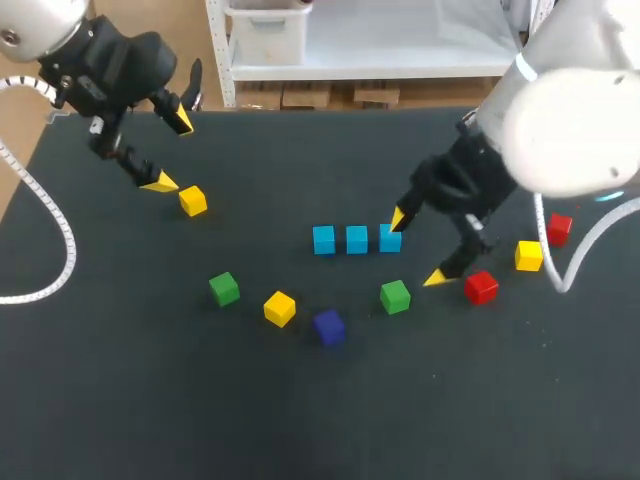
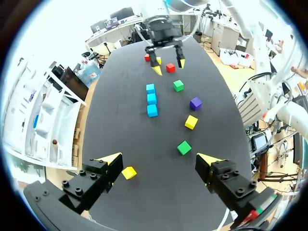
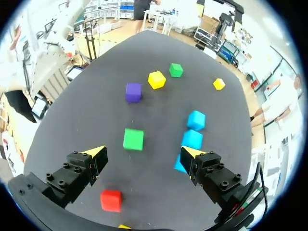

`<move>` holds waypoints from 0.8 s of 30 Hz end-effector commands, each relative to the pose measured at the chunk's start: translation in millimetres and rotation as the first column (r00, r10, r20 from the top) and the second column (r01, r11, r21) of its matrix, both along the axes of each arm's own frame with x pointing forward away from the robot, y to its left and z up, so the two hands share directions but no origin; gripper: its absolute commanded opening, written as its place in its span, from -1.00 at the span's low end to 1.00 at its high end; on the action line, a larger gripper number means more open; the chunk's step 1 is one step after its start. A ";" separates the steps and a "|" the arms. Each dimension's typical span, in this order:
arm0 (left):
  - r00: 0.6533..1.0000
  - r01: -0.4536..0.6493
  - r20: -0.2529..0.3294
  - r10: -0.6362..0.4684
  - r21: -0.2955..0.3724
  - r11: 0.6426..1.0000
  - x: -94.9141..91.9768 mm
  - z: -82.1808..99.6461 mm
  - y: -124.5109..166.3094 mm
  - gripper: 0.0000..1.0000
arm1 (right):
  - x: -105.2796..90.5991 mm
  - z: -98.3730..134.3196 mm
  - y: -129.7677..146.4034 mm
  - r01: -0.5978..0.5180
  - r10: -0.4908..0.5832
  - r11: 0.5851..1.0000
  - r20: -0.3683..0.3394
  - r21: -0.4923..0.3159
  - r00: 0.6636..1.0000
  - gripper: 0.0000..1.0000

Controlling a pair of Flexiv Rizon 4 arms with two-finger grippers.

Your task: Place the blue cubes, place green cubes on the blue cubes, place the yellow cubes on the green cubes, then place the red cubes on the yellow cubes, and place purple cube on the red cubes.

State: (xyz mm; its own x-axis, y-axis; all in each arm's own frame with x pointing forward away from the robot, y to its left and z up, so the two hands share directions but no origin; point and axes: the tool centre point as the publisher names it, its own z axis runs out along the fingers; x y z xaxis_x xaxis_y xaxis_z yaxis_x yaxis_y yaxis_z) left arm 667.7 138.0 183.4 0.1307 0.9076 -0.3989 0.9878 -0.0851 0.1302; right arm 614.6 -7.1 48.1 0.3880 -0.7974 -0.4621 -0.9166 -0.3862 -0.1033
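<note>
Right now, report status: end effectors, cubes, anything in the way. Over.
Left end effector open, empty, near a yellow cube. Right end effector open, one finger at the blue cubes. Green cube close by, nothing stacked yet. No obstruction seen.

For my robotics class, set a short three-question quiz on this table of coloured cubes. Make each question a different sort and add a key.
1. How many blue cubes stand in the row? A two, B three, C four.
2. True or false: both green cubes lie unstacked on the table.
3. Fill in: the cube nearest the left tool is ___.
Key: 1 B; 2 true; 3 yellow.
</note>
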 end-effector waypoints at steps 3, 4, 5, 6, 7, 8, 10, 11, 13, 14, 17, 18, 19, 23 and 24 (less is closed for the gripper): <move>1.000 0.002 -0.001 -0.002 0.000 1.000 0.8 0.0 0.3 1.00 | -15.4 -5.0 4.9 0.040 -0.041 0.998 -0.017 -0.049 0.999 1.00; 1.000 0.002 -0.001 -0.002 0.000 1.000 0.8 0.0 0.3 1.00 | -16.7 -4.7 4.4 0.049 -0.050 0.998 -0.020 -0.049 0.999 1.00; 1.000 0.002 -0.001 -0.002 0.000 1.000 0.8 0.0 0.3 1.00 | -18.3 -5.1 3.6 0.051 -0.052 0.997 -0.024 -0.056 0.998 1.00; 1.000 0.002 -0.001 -0.002 0.000 1.000 0.8 0.0 0.3 1.00 | -19.3 -5.6 2.8 0.067 -0.068 0.996 -0.022 -0.065 0.997 1.00; 1.000 0.002 -0.001 -0.002 0.000 1.000 0.8 0.0 0.3 1.00 | -20.1 -6.5 1.5 0.076 -0.078 0.995 -0.023 -0.063 0.997 1.00; 1.000 0.002 -0.001 -0.002 0.000 1.000 0.8 0.0 0.3 1.00 | -20.7 -7.0 0.8 0.076 -0.077 0.995 -0.024 -0.062 0.997 1.00; 1.000 0.002 -0.001 -0.002 0.000 1.000 0.8 0.0 0.3 1.00 | -22.1 -9.9 -0.1 0.080 -0.082 0.994 -0.023 -0.075 0.996 1.00; 1.000 0.002 -0.001 -0.002 0.000 1.000 0.8 0.0 0.3 1.00 | -22.7 -12.1 -0.3 0.079 -0.081 0.994 -0.021 -0.076 0.997 1.00; 1.000 0.002 -0.001 -0.002 0.000 1.000 0.8 0.0 0.3 1.00 | -22.7 -17.3 -1.1 0.083 -0.085 0.993 -0.020 -0.079 0.996 1.00; 1.000 0.002 -0.001 -0.002 0.000 1.000 0.8 0.0 0.3 1.00 | -23.3 -19.9 -0.6 0.083 -0.085 0.994 -0.015 -0.075 0.996 1.00; 1.000 0.002 -0.001 -0.002 0.000 1.000 0.8 0.0 0.3 1.00 | -23.4 -29.3 0.6 0.084 -0.085 0.992 -0.010 -0.092 0.996 1.00; 1.000 0.002 -0.001 -0.002 0.000 1.000 0.8 0.0 0.3 1.00 | -23.4 -32.0 0.7 0.085 -0.086 0.992 -0.009 -0.093 0.996 1.00; 1.000 0.002 -0.001 -0.002 0.000 1.000 0.8 0.0 0.3 1.00 | -23.1 -34.3 0.9 0.087 -0.088 0.992 -0.010 -0.092 0.996 1.00; 1.000 0.002 -0.001 -0.002 0.000 1.000 0.8 0.0 0.3 1.00 | -22.0 -42.7 1.7 0.095 -0.096 0.991 -0.008 -0.099 0.995 1.00; 1.000 0.002 -0.001 -0.002 0.000 1.000 0.8 0.0 0.3 1.00 | -21.5 -44.5 1.9 0.096 -0.097 0.990 -0.008 -0.099 0.995 1.00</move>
